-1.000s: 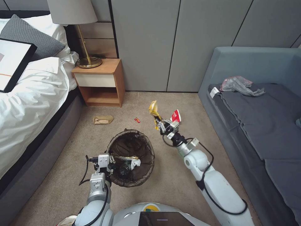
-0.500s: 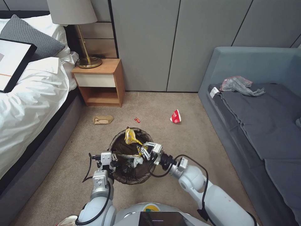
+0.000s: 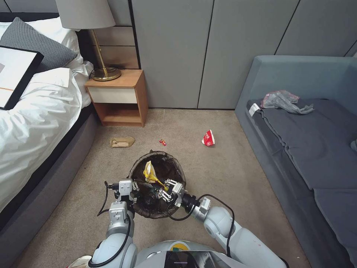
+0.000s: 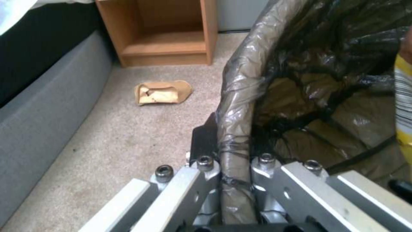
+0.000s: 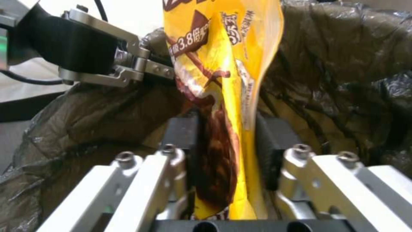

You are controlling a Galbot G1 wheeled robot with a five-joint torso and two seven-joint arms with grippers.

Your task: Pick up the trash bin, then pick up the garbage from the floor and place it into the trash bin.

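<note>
Three scraps remain on the carpet — we pinch the bag-lined trash bin (image 3: 158, 186) in our left gripper (image 3: 128, 188), while our right gripper (image 3: 166, 190) clamps a yellow snack wrapper (image 3: 150, 171) over it.

We see the bin (image 3: 158, 186), dark bag over its rim, upright and already holding litter. A yellow wrapper (image 3: 150, 171) sticks up inside. On the carpet beyond: tan packet (image 3: 122, 142), red scrap (image 3: 163, 142), crushed red-and-white cup (image 3: 208, 138).

"3.8" beside Chinese characters on the yellow snack wrapper (image 5: 223, 64)
</note>
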